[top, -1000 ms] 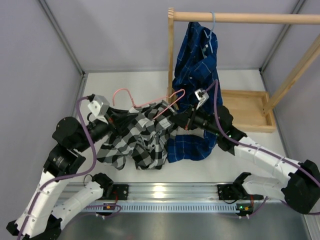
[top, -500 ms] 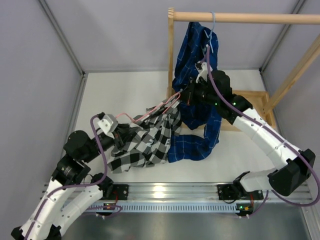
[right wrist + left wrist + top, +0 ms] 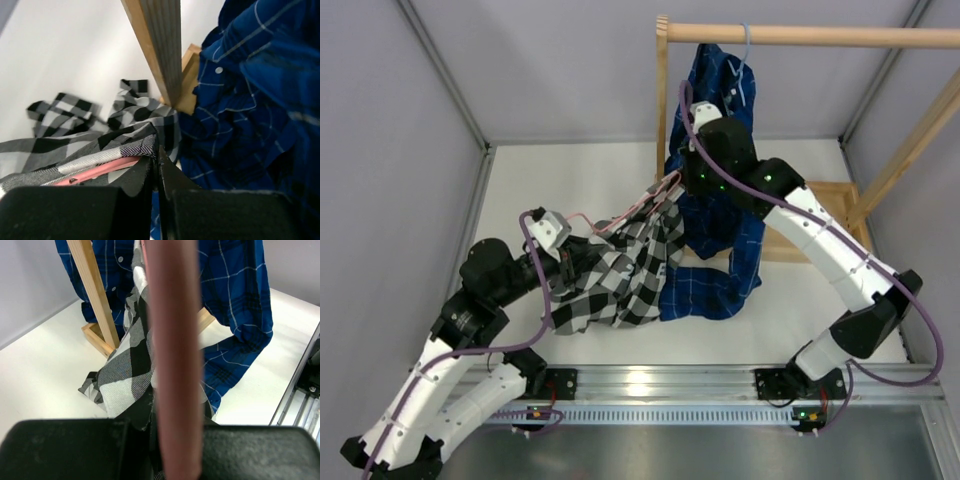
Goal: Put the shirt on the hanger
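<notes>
The black-and-white check shirt (image 3: 620, 275) hangs bunched between my two grippers, partly lifted off the table. The pink wire hanger (image 3: 655, 193) runs inside it from my left gripper up toward the right one. My left gripper (image 3: 568, 262) is shut on the hanger wire (image 3: 175, 340), with shirt cloth (image 3: 127, 370) right beside it. My right gripper (image 3: 677, 188) is raised next to the rack post and shut on an edge of the shirt (image 3: 100, 145). The pink wire (image 3: 95, 170) lies just under that edge, beside the right gripper (image 3: 157, 165).
A dark blue plaid shirt (image 3: 720, 220) hangs on a light blue hanger (image 3: 745, 60) from the wooden rack rail (image 3: 800, 35) and trails onto the table. The rack post (image 3: 663, 100) and its wooden base (image 3: 820, 220) stand close behind the right gripper. A metal rail (image 3: 650, 385) runs along the near edge.
My right gripper has risen and moved back toward the rack post, pulling the shirt edge up. My left gripper has moved down with the hanger. The shirt has lifted and shifted right.
</notes>
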Robot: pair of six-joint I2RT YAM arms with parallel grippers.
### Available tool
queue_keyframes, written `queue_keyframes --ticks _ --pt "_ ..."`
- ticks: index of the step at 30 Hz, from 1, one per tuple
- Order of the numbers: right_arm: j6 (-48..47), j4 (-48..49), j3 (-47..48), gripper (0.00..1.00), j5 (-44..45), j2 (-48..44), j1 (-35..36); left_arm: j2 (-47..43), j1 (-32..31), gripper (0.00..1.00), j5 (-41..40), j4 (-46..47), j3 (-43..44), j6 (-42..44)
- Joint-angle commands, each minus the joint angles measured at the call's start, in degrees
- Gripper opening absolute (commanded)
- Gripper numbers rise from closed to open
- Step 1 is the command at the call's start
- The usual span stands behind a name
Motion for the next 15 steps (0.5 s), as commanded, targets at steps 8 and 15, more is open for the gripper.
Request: queue_keyframes --ticks 8,15 --pt "-5.95 7.55 3.94 0.00 8.10 0.02 8.61 5.24 0.01 0.00 3.00 -7.26 7.77 -0.73" --pt "-1.81 16.62 -3.55 0.00 -4.26 -7.71 8.44 7.44 0.01 0.00 -11.53 -8.32 11.02 -5.10"
